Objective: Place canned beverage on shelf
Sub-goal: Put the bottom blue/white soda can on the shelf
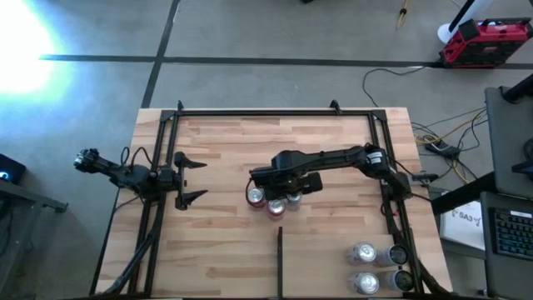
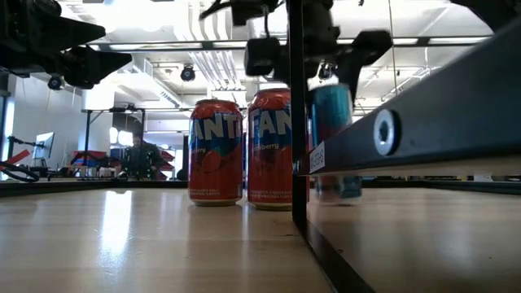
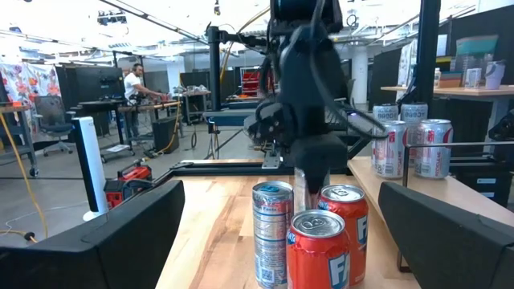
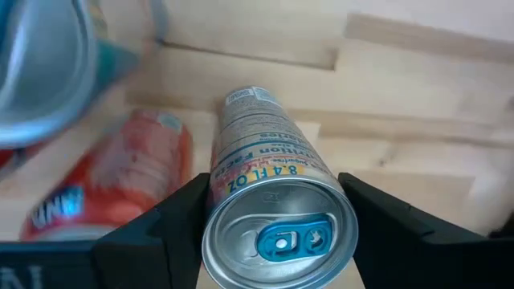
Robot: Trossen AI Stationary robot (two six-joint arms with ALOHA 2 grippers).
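My right end effector (image 4: 277, 210) has clamped its fingers on the slim silver can (image 4: 269, 193), arm stretched over the table; two orange cans (image 1: 265, 200) stand just beside it. My left end effector (image 1: 190, 177) gapes empty.

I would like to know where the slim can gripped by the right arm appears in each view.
High view: the slim can is at mid-table, right of the red cans.
Low view: right of the dark post.
Left wrist view: centre, behind the others.
Right wrist view: bottom centre, top-on.
Shared landmark: the red cans beside it.
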